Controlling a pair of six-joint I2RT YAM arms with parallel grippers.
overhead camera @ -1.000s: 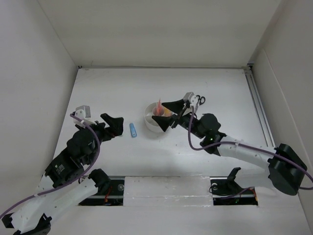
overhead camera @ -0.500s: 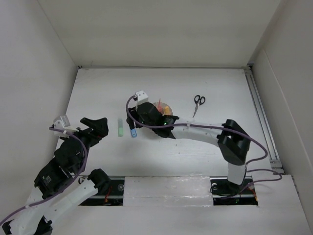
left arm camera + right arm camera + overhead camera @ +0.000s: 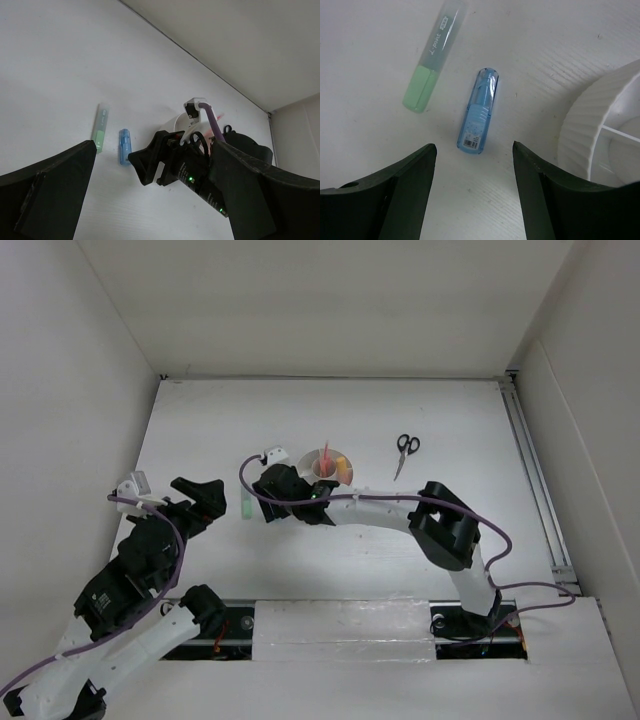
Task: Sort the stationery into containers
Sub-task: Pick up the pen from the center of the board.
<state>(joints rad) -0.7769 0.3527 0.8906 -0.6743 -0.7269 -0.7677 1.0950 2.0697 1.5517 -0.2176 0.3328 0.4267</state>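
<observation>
Right pincer (image 3: 472,146) spread over short translucent blue marker (image 3: 479,112).

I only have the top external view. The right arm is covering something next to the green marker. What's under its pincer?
Observer: The right wrist view shows the blue marker lying flat between the fingers of the open right pincer, untouched.
Operator: Is it touching anything else?
Observer: No. The green marker lies beside it with a clear gap between them.
Operator: What's on its other side?
Observer: The organizer. Its ribbed white wall stands apart from the blue marker.
</observation>
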